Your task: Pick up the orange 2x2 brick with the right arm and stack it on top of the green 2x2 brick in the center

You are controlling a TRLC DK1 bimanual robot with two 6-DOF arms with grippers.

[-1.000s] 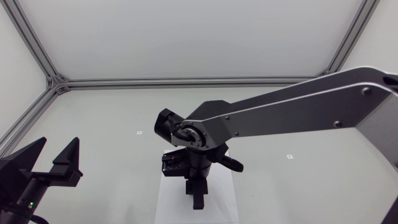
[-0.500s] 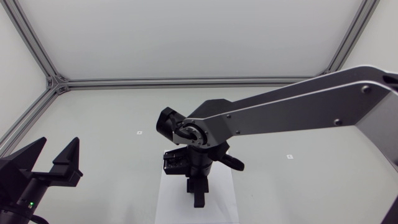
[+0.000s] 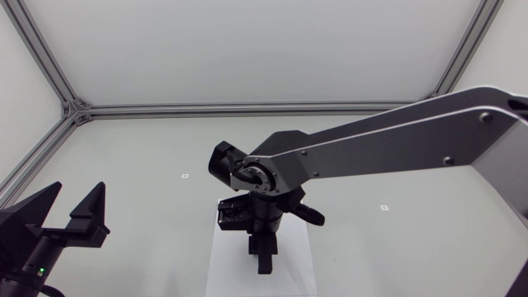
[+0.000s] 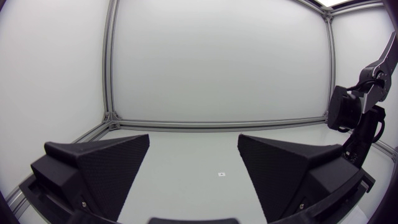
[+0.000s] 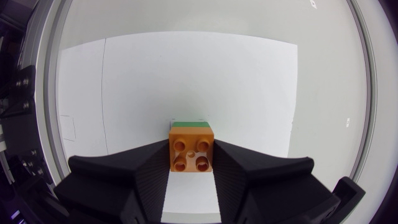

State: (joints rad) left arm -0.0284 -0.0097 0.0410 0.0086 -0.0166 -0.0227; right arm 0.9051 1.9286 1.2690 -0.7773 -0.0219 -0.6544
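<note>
Two grippers show: the left gripper (image 4: 194, 144) hangs off to the side, fingers wide apart, while the right gripper (image 5: 191, 147) is clamped on the orange brick (image 5: 191, 151), which sits on or just over the green brick (image 5: 189, 124). Stacking seems in hand; next comes a straight press down to seat it, then release.

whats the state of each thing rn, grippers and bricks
right gripper, shut on the orange brick
orange brick, studs up, directly over the green brick
green brick, on the white sheet, mostly hidden under the orange brick
left gripper, open, holding nothing
</note>
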